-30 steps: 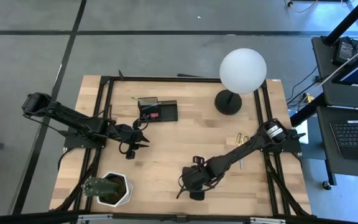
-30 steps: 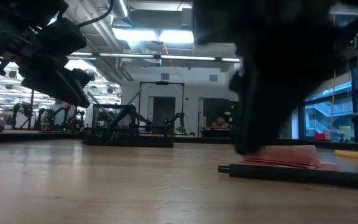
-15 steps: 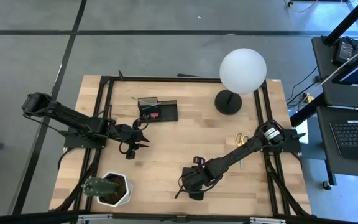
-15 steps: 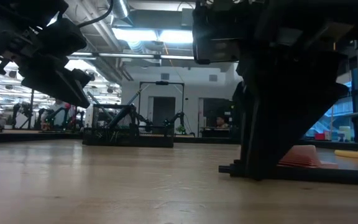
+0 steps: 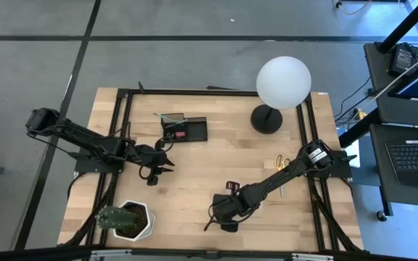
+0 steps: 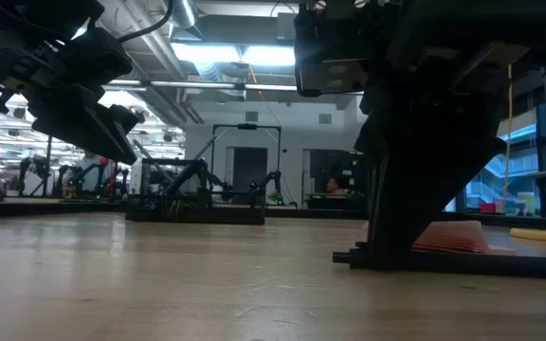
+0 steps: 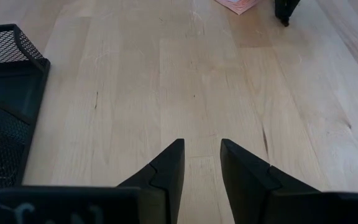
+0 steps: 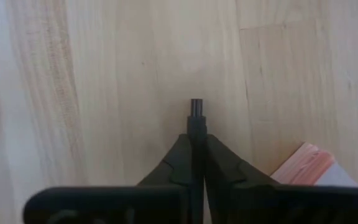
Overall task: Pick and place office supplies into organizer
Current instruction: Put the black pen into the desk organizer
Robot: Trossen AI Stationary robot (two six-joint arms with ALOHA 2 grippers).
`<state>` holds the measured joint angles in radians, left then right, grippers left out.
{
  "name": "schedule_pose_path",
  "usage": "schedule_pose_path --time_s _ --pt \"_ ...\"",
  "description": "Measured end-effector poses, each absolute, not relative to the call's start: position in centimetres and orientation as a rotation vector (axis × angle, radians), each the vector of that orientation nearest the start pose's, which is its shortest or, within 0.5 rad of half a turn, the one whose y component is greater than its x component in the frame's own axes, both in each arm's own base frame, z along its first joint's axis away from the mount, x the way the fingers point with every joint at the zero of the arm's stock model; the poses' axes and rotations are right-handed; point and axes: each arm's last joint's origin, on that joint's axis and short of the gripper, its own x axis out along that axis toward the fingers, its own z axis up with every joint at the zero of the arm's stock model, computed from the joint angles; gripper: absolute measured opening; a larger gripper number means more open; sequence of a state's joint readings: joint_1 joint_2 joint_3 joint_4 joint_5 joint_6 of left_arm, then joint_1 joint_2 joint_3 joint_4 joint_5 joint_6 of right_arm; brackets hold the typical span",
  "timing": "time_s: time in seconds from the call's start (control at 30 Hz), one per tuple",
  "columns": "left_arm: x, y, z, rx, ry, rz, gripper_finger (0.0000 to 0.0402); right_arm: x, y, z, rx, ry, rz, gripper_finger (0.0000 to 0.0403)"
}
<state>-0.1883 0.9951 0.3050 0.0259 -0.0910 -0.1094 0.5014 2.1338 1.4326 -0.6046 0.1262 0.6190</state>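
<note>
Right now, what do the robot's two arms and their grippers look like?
Both arms are dark, near black, jointed and slim, with thin cables looping beside them. The left gripper ends in two flat, wedge-shaped black fingers. The right gripper has the same tapered black fingers. The right arm carries a round white-marked joint near its base.

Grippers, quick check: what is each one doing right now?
Left gripper: open, empty, hovering over bare table near the organizer.
Right gripper: shut on a black pen, down at the table beside the pink sticky-note pad.
</note>
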Motion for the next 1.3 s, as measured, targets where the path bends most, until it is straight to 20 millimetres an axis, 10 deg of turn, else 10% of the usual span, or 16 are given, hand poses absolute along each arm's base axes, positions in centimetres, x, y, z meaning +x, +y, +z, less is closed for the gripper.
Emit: schedule_pose_path --time_s 1.3 --pt "17.68 -3.10 15.57 -0.013 0.662 -0.057 0.0098 36.61 19.87 11.54 0.146 1.282 -0.006 0.0093"
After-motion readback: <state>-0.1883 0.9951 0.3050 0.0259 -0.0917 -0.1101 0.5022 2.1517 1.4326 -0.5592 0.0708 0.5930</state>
